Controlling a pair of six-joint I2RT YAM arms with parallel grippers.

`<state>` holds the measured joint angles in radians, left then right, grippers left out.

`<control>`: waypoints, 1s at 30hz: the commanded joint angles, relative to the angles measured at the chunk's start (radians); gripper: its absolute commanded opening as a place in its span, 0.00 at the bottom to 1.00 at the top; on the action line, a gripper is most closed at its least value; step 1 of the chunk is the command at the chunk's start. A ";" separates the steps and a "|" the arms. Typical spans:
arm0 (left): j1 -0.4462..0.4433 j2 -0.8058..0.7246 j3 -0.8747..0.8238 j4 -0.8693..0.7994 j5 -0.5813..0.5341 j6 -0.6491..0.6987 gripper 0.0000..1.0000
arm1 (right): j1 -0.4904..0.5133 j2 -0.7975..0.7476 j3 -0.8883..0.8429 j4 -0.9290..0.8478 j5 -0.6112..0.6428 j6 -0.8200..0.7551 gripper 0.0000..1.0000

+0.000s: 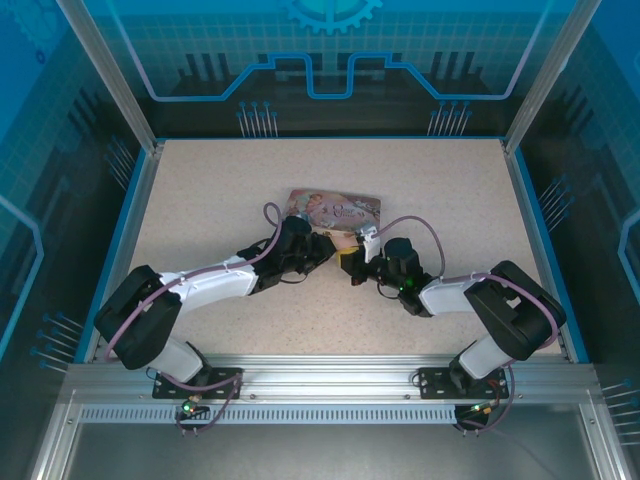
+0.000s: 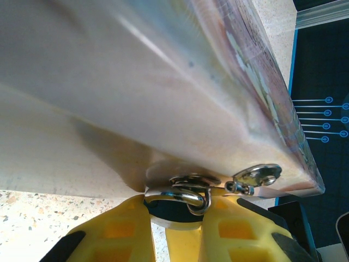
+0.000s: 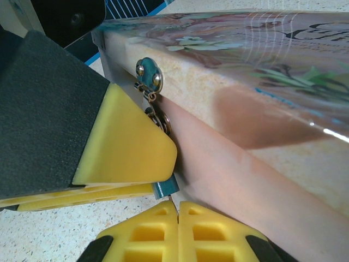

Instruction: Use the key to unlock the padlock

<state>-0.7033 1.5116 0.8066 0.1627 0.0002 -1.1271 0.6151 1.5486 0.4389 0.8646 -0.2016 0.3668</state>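
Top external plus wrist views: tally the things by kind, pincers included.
Pincers: 2 (left pincer, right pincer)
Tin box: 1
Padlock: 1
Key: 1, a sliver at the right pincer's tips
Total: 5

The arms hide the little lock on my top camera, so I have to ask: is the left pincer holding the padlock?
Observer: Yes. The left wrist view shows the left pincer gripping the padlock from both sides.
Operator: Is it hooked onto the tin?
Observer: Yes, its silvery shackle passes through a metal loop on the side of the tin.
Operator: And where is the key?
Observer: In the right wrist view the right pincer is shut, and the key looks like a thin sliver poking from its tip up toward the padlock's blue body.
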 commanded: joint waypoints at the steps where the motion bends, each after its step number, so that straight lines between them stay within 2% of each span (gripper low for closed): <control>1: -0.039 -0.029 0.003 0.070 0.082 0.023 0.04 | 0.032 -0.036 0.008 0.091 -0.036 0.021 0.00; 16: -0.038 0.014 -0.009 0.111 0.092 0.010 0.04 | 0.045 -0.039 -0.018 0.082 -0.029 0.061 0.00; 21: -0.038 0.047 -0.012 0.148 0.099 -0.001 0.04 | 0.080 -0.035 -0.019 0.034 0.031 0.080 0.00; 30: -0.051 0.137 -0.012 0.223 0.118 -0.027 0.04 | 0.083 0.013 -0.047 0.068 0.099 0.106 0.00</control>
<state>-0.7250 1.6218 0.7895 0.2592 0.0353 -1.1282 0.6575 1.5543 0.3817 0.8280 -0.0689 0.4461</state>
